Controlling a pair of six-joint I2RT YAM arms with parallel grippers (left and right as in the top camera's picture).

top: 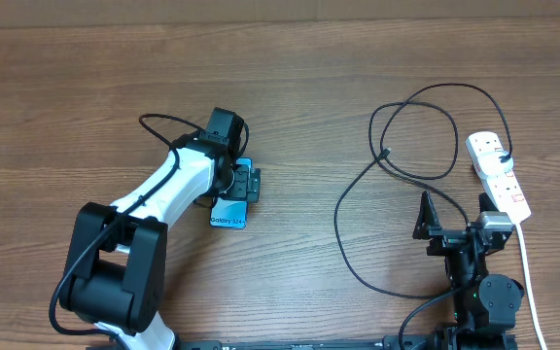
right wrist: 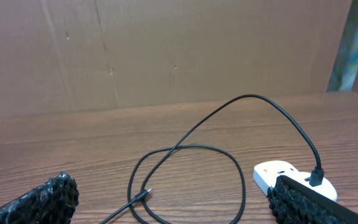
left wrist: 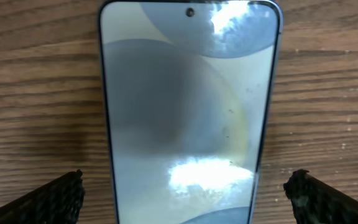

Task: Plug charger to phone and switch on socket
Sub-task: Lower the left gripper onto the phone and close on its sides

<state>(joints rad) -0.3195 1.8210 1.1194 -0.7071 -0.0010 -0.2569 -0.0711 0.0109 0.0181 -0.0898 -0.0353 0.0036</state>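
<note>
Phone [top: 229,215] lies flat, left gripper [left wrist: 185,196] spread wide either side, not touching. Right gripper [top: 453,219] spread, empty, beside charger [right wrist: 247,96] loop; cable runs into socket [top: 499,170].

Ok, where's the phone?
Overhead, the phone lies on the left side of the table, beneath the left gripper, far from the socket at the right.

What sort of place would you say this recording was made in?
Probably an indoor robot test bench: a wood-grain table, a plain cardboard backdrop behind it, and a staged Galaxy S24 phone, charger cable and white power strip.
</note>
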